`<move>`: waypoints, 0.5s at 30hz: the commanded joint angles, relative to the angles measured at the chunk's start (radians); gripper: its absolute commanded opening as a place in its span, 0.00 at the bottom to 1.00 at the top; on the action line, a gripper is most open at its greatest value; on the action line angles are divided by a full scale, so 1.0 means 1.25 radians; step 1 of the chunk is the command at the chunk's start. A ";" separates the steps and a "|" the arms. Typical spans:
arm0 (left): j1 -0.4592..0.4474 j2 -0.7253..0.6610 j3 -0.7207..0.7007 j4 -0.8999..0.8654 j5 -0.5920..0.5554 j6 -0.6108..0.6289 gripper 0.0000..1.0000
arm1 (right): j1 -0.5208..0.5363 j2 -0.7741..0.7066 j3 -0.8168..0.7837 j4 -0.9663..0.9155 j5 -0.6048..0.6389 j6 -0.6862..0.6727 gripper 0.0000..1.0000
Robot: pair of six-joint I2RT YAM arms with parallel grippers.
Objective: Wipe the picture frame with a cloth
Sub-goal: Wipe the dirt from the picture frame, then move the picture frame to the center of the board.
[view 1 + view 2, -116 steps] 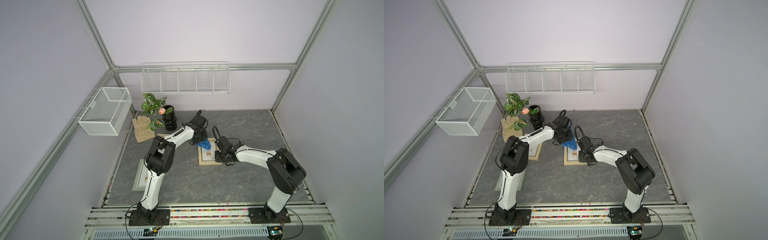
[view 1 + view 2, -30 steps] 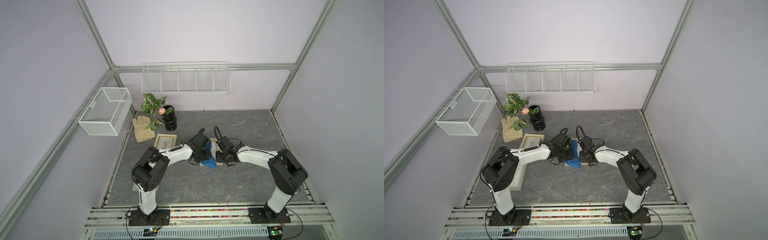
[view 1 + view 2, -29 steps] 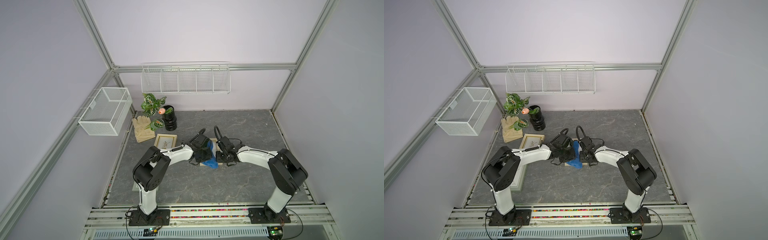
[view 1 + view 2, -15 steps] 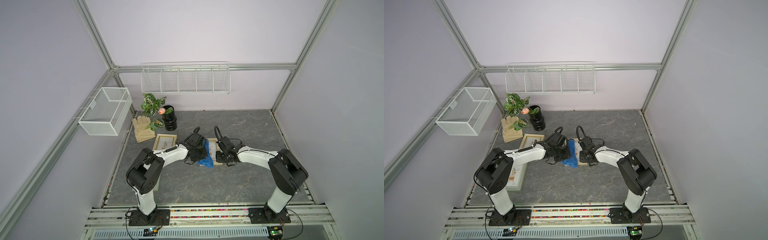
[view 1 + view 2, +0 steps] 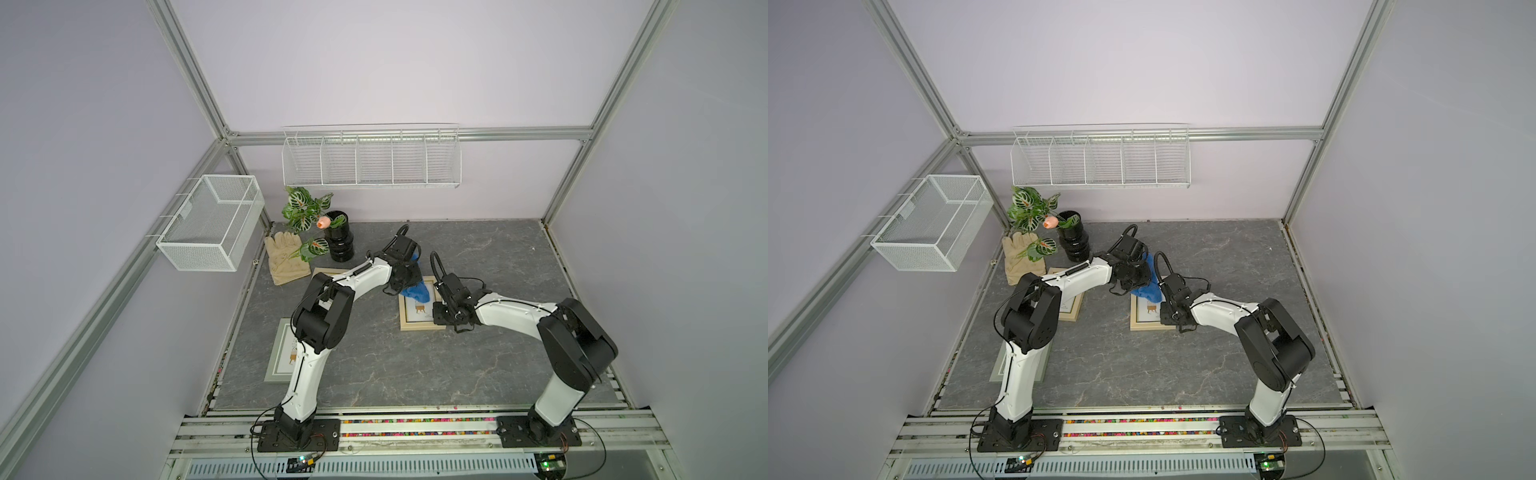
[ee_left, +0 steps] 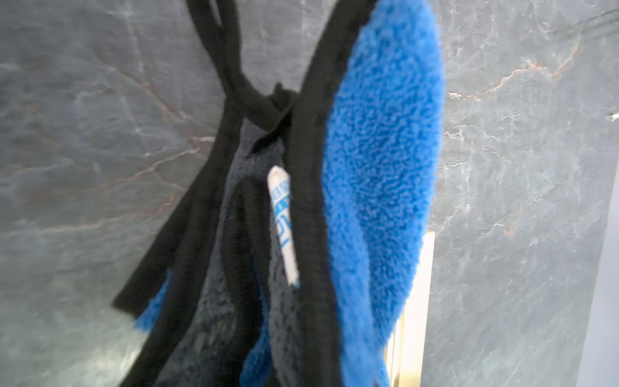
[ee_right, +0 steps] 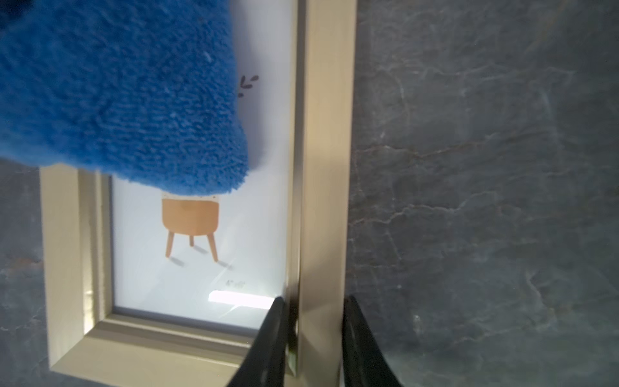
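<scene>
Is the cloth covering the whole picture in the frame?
No, in the right wrist view the cloth hides only part of the frame; the drawn stool shows uncovered.

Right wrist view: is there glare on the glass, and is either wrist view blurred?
Right wrist view: a white glare patch on the picture frame, beside the right gripper; the cloth slightly soft. Left wrist view: the cloth's black edging is blurred, its blue pile sharper.

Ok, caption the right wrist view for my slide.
Right claw clamps one rail of the picture frame while the blue cloth covers part of its glass.
</scene>
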 commanded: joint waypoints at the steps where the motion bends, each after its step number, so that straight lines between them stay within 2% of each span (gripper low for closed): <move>1: 0.034 -0.058 -0.048 -0.102 -0.122 0.032 0.00 | -0.027 0.019 -0.021 -0.051 0.001 0.003 0.22; 4: 0.043 -0.125 -0.137 -0.099 -0.144 0.053 0.00 | -0.044 0.034 -0.007 -0.059 0.000 -0.010 0.22; 8: 0.025 -0.202 -0.264 -0.045 -0.106 0.054 0.00 | -0.059 0.046 0.006 -0.060 -0.005 -0.018 0.22; 15: -0.095 -0.284 -0.397 0.057 -0.024 -0.022 0.00 | -0.061 0.049 0.020 -0.069 -0.002 -0.022 0.22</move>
